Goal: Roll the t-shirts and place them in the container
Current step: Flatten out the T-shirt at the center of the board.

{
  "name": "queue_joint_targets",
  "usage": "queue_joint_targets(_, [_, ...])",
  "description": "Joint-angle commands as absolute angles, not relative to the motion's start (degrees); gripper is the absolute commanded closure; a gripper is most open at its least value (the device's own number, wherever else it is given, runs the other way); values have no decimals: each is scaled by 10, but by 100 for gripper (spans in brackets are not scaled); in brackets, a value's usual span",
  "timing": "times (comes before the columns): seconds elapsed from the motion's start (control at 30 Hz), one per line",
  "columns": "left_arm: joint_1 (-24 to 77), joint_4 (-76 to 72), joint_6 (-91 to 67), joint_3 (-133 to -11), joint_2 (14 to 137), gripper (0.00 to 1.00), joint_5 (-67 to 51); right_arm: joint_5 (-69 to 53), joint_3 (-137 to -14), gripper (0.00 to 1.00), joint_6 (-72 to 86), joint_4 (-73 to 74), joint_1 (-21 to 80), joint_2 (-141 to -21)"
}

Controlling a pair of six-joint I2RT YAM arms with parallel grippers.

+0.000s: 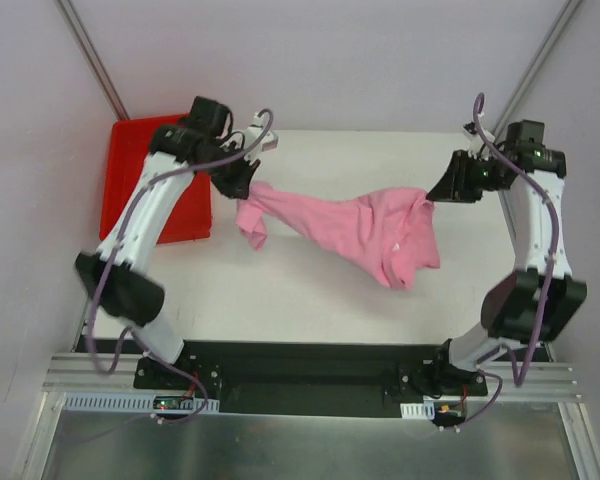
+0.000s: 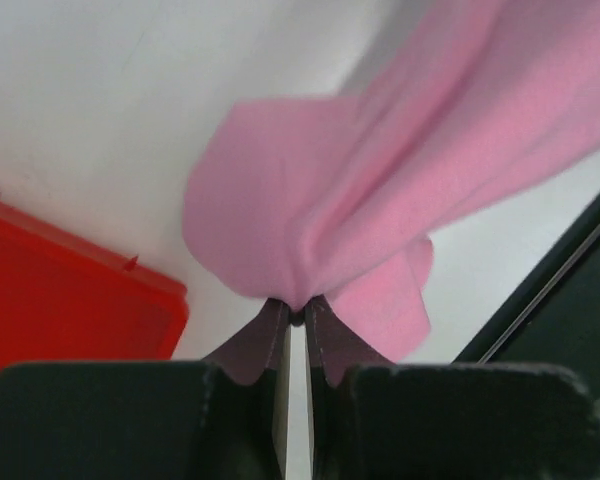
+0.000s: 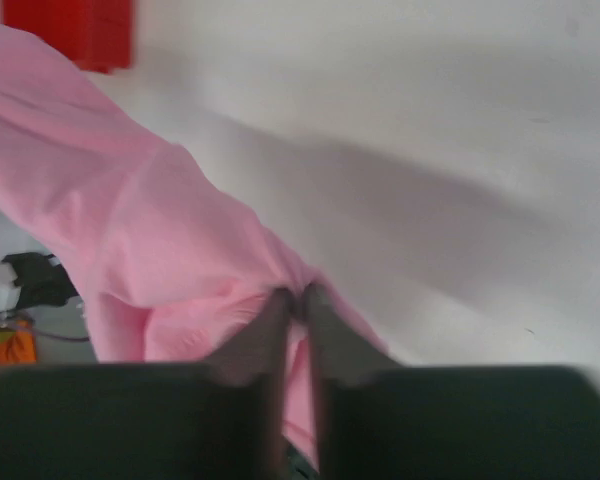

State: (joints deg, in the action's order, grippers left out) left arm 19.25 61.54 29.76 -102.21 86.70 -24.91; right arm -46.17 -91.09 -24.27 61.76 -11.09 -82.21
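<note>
Left gripper [image 2: 295, 312], at the bottom of its wrist view, was pinched shut on a fold of the pink t-shirt [image 2: 380, 180]. The right gripper [image 3: 298, 300] was clamped on the opposite end. Mid-frame in the overhead view, the shirt stretched between them as a bunched, sagging band over the table [image 1: 310, 290], right of the red tray [image 1: 130, 170]. Spreading it flat probably called for lowering both ends evenly under gentle tension.

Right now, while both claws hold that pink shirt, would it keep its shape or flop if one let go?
Probably floppy: the pink t-shirt sags between the left gripper and the right gripper, its ends hanging loose. It seems light, since two small pinches of cloth hold it. Released at one end, it would likely drop in a heap.
</note>
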Motion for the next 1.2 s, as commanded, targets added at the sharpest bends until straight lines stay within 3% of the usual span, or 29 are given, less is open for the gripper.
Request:
queue_joint_targets(0.0, [170,628,275,-1155,1049,91,-127,-277,-1017,64,-215,590,-115,-967])
queue_joint_targets(0.07, [167,652,241,-1198,1077,80,-126,-258,-1043,56,-228,597,-114,-980])
queue_joint_targets(0.17, [167,646,206,-1152,1050,61,-148,-291,-1028,54,-283,604,-87,-956])
queue_joint_targets(0.3, [167,626,176,-1036,997,53,-178,-313,-862,54,-421,607,-7,-887])
queue_joint_targets(0.5, [167,624,171,-948,944,51,-189,-271,-752,53,-425,528,109,-881])
queue_joint_targets(0.8, [164,636,175,-921,903,51,-178,-216,-926,48,-438,478,163,-1100])
queue_joint_targets(1.17, [135,646,207,-931,888,51,-117,-193,-1047,46,-463,533,218,-1251])
